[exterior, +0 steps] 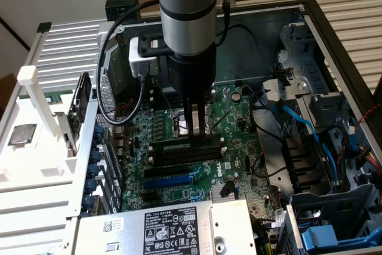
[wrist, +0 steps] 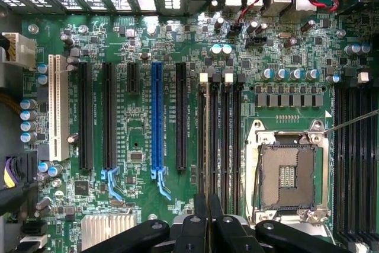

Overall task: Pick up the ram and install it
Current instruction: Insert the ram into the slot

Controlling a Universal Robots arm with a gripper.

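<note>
The ram (exterior: 179,146), a thin green stick with a pale label strip, stands on edge at the side of the memory slots farthest from the processor socket on the motherboard (exterior: 233,117). My gripper (exterior: 194,131) hangs straight down over the stick's middle, its two dark fingers reaching the top edge and closed on it. In the wrist view the fingertips (wrist: 200,208) press close together, the gripper (wrist: 207,205) lined up over the row of black memory slots (wrist: 222,140) with white end clips.
The open processor socket (wrist: 287,173) lies beside the slots. Black and blue expansion slots (wrist: 156,117) run parallel on the other side. A labelled power supply (exterior: 173,231), cables and drive cages (exterior: 298,123) crowd the case. A small silver chip (exterior: 21,134) rests on the white rack outside.
</note>
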